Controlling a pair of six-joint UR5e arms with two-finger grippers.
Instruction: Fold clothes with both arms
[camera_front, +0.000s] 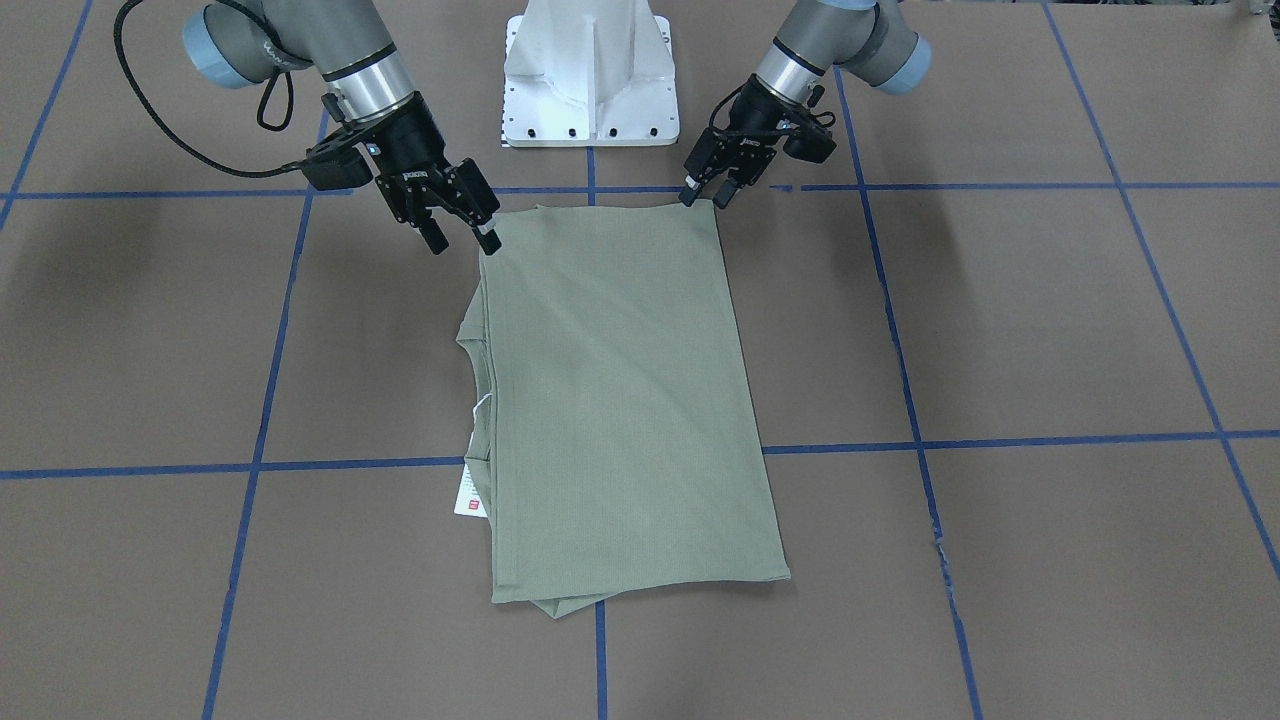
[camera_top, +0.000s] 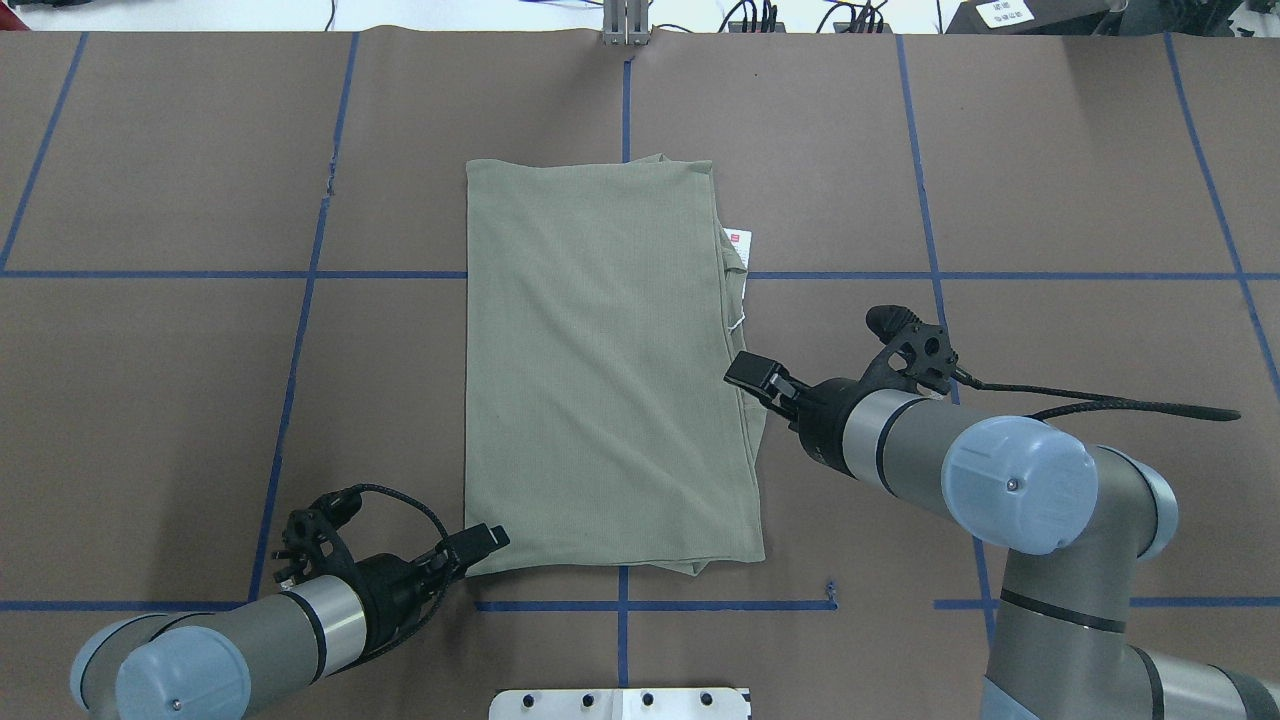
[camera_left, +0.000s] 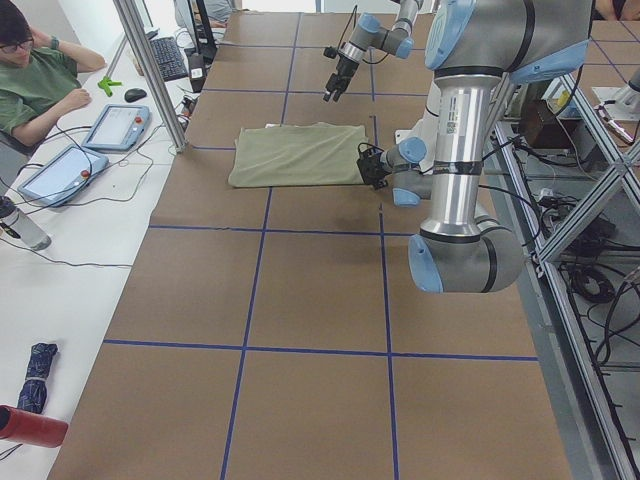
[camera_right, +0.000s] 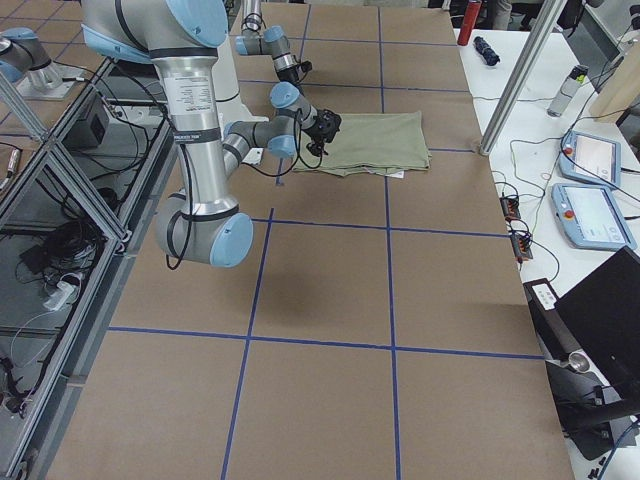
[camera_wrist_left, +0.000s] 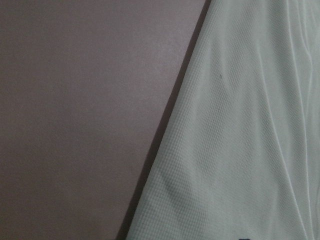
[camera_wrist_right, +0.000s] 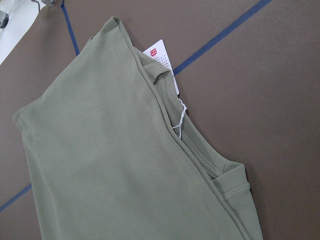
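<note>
The clothes are one sage-green shirt (camera_front: 620, 400) (camera_top: 600, 370), folded into a long flat rectangle in the middle of the table. Its ribbed collar (camera_wrist_right: 230, 182) and white hang tag (camera_front: 468, 492) (camera_wrist_right: 162, 60) stick out along one long edge. My left gripper (camera_front: 705, 195) (camera_top: 487, 540) is low at the shirt's near corner, with its fingers wide apart and nothing lifted. The left wrist view shows only cloth (camera_wrist_left: 240, 140) and brown table. My right gripper (camera_front: 462, 238) (camera_top: 755, 375) hangs open over the collar-side edge, some way along from the other near corner.
The white base pedestal (camera_front: 590, 75) stands just behind the shirt's near edge. Blue tape lines (camera_front: 1000, 440) grid the brown table cover. A person (camera_left: 35, 85) sits at a white side table with tablets (camera_left: 115, 125) beyond the table's far edge.
</note>
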